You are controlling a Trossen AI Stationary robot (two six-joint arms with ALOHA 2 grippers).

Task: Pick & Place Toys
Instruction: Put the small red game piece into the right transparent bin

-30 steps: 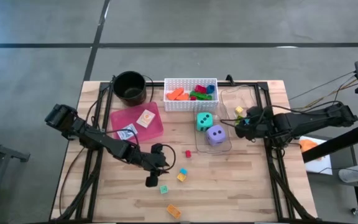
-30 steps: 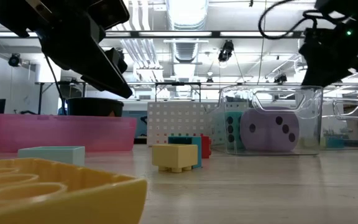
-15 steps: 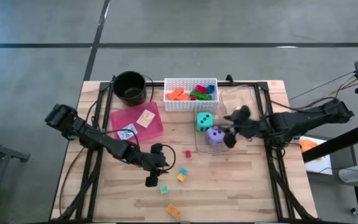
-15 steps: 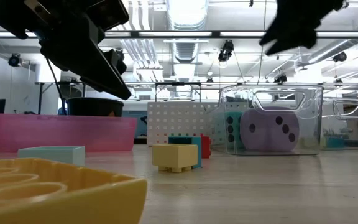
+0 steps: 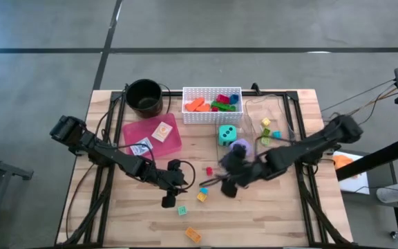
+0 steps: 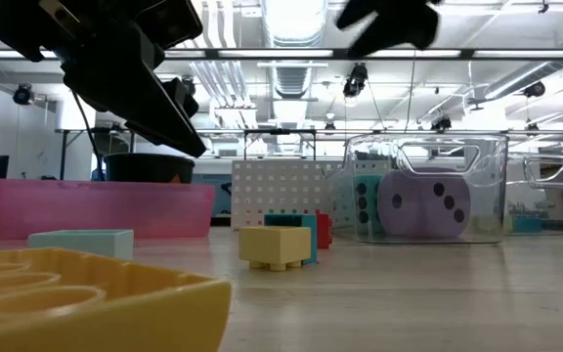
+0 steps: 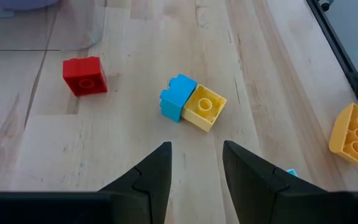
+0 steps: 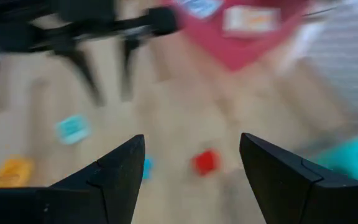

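Observation:
Loose toys lie on the wood near the middle: a red block [image 5: 209, 171] [image 7: 84, 76], a joined blue and yellow block [image 5: 202, 194] [image 7: 192, 106], a teal block [image 5: 182, 210] and an orange block [image 5: 193, 235]. My left gripper [image 5: 182, 183] [image 7: 196, 149] hovers just left of them, open by a narrow gap, with nothing between its fingers. My right gripper [image 5: 224, 182] [image 8: 191, 143] is open in the air just right of the red block and holds nothing. Its arm covers part of the purple die [image 5: 241, 146]. The teal die [image 5: 227, 135] stands beside it.
At the back stand a white basket [image 5: 212, 116] with several blocks and a black pot [image 5: 144, 97]. A pink tray [image 5: 171, 142] with cards lies at the left. Clear containers [image 5: 276, 114] stand at the right, one around the purple die. Bare wood lies along the near right edge.
My right gripper has swung from the clear containers at the right toward the table's left and near edge, passing over the purple die to the loose blocks. It rolled as it went and stayed open. No toy has moved.

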